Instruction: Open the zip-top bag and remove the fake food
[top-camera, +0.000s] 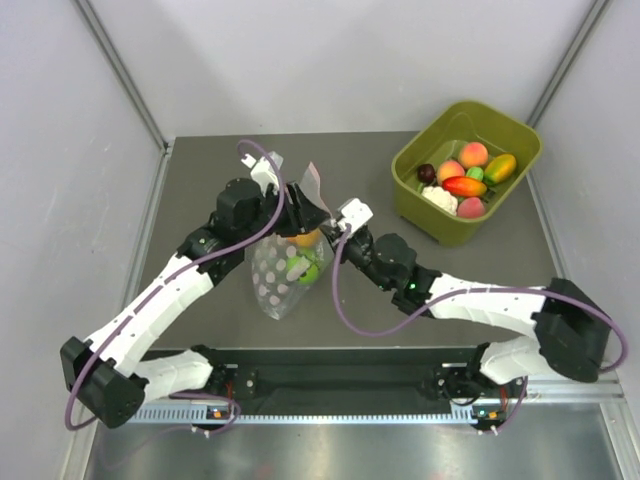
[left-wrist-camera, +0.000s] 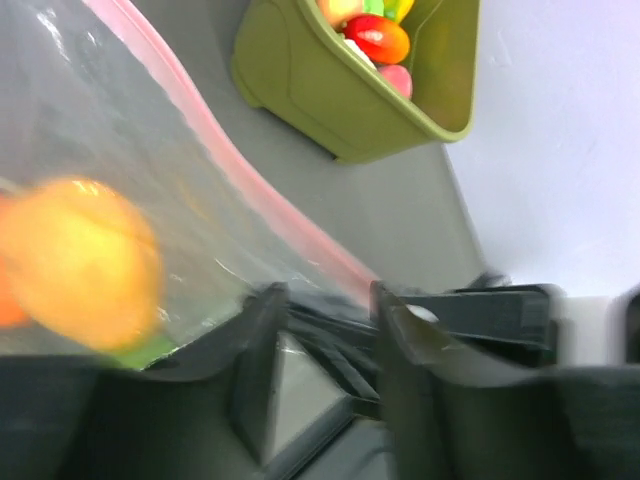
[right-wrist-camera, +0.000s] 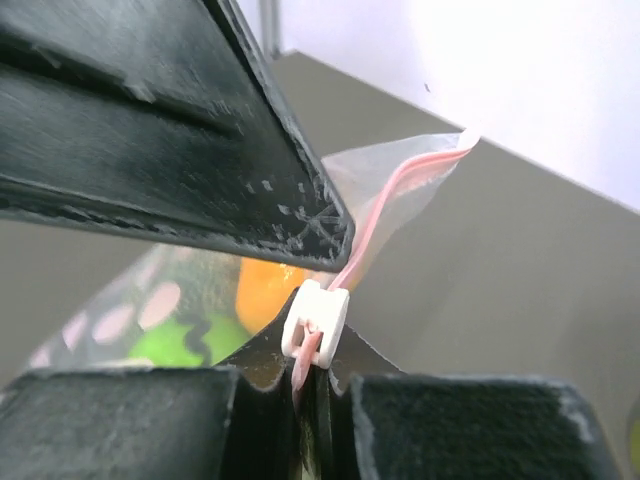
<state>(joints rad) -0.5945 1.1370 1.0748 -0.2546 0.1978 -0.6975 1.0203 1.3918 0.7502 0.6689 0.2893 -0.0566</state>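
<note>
The clear zip-top bag (top-camera: 280, 285) lies at mid-table with its pink-stripped mouth lifted. Inside it show an orange fruit (top-camera: 303, 238) and a green fruit (top-camera: 306, 270). My right gripper (top-camera: 338, 222) is shut on the pink zip strip just below its white slider (right-wrist-camera: 315, 320). In the right wrist view the gripper (right-wrist-camera: 312, 355) has the orange fruit (right-wrist-camera: 262, 290) and the green one (right-wrist-camera: 180, 340) behind it. My left gripper (top-camera: 292, 205) is at the bag's mouth. In its own view the gripper (left-wrist-camera: 325, 310) has its jaws apart around the strip's end (left-wrist-camera: 340, 262), with a blurred orange fruit (left-wrist-camera: 80, 265) to the left.
An olive-green tub (top-camera: 420, 190) with several more toy fruits stands at the back right, and it also shows in the left wrist view (left-wrist-camera: 320, 100). White walls close in the table on three sides. Both arms meet over the bag.
</note>
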